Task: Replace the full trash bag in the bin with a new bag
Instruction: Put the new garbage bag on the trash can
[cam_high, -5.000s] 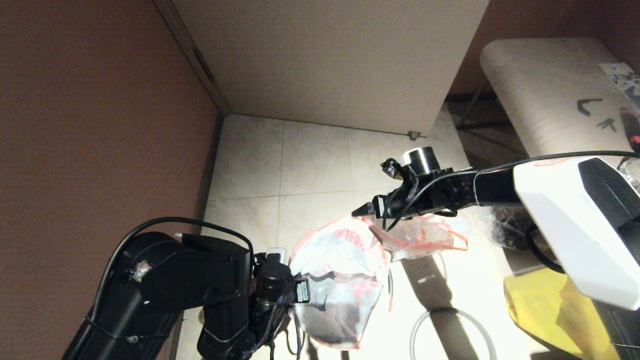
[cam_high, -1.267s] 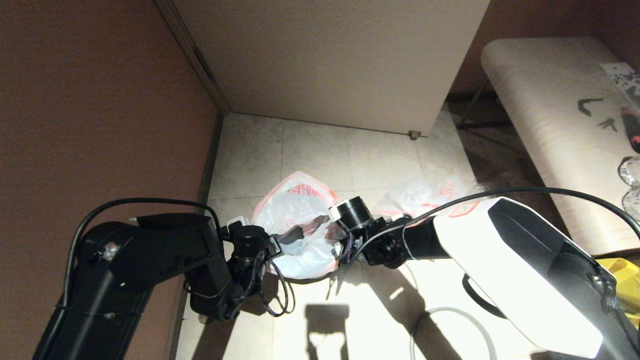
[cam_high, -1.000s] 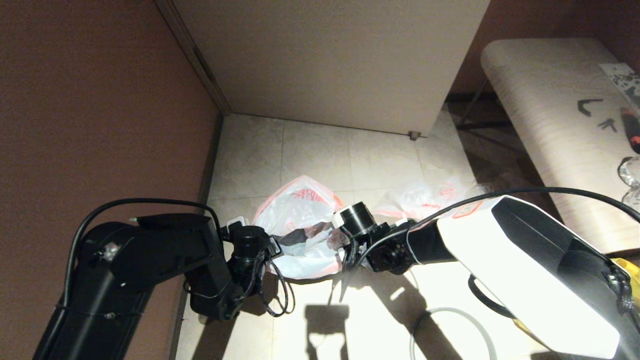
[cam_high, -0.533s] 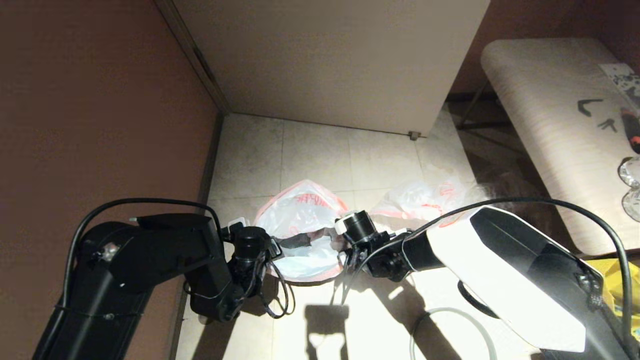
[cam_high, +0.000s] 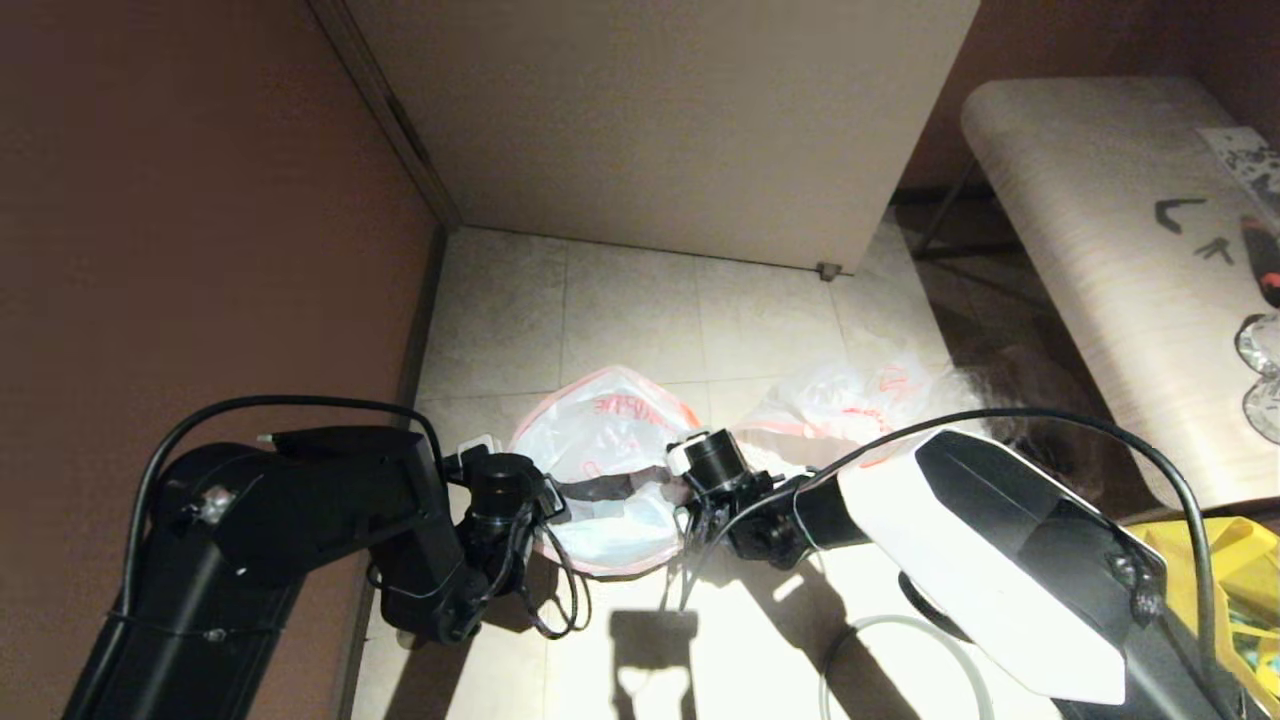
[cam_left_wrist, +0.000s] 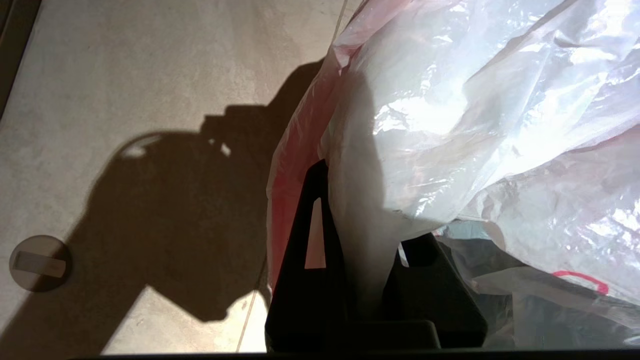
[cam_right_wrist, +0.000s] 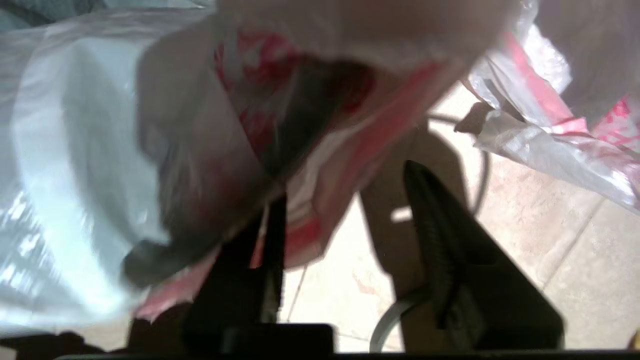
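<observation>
The new bag (cam_high: 605, 450), translucent white with red-orange edging, stands spread open on the floor between both arms. Through it the bin (cam_high: 600, 487) shows only as a dark band. My left gripper (cam_high: 560, 492) (cam_left_wrist: 370, 205) is shut on the bag's left edge, with plastic pinched between its fingers. At the bag's right edge my right gripper (cam_high: 690, 530) (cam_right_wrist: 345, 195) is open; the red edge drapes against one finger (cam_right_wrist: 272, 235) and the gap is otherwise bare. The full trash bag (cam_high: 850, 400) (cam_right_wrist: 550, 125) lies crumpled on the floor behind the right arm.
A loose grey ring (cam_high: 900, 660) lies on the tiles near the right arm. A yellow bag (cam_high: 1225, 570) sits at the far right below a pale bench (cam_high: 1100, 250). A brown wall (cam_high: 200, 200) runs along the left and a beige cabinet (cam_high: 650, 120) closes the back.
My right gripper has opened and let go of the bag's right edge. The bag has sunk lower and the right arm has dropped a little. The left arm has moved sideways.
</observation>
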